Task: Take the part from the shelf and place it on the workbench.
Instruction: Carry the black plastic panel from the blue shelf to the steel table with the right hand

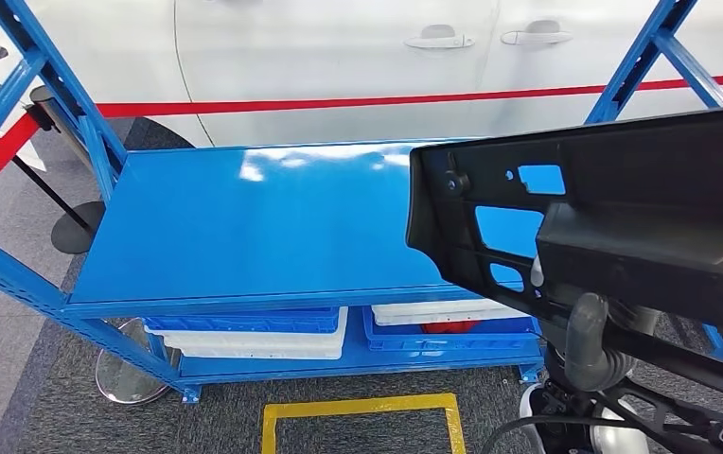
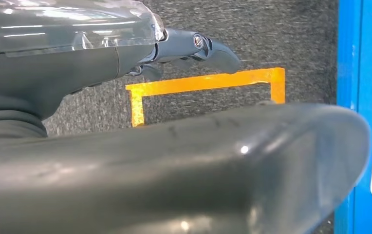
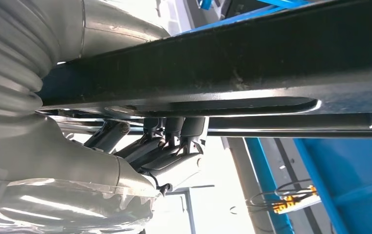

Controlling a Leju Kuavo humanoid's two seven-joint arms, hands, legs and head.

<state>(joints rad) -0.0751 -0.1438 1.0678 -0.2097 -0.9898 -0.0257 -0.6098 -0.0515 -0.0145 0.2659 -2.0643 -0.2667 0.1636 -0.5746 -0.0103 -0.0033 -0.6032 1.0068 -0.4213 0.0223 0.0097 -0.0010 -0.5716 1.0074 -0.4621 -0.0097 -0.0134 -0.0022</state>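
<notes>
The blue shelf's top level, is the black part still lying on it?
No: the black part is lifted clear in the right hand, and the blue shelf top shows bare blue surface.

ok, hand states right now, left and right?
Left hand: holding nothing, fingers curled in.
Right hand: gripping the black part.

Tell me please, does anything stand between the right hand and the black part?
No. The right hand already holds the black plastic part: its fingers press against the part's underside, with nothing in between. The workbench is not visible, so that path cannot be judged.
</notes>
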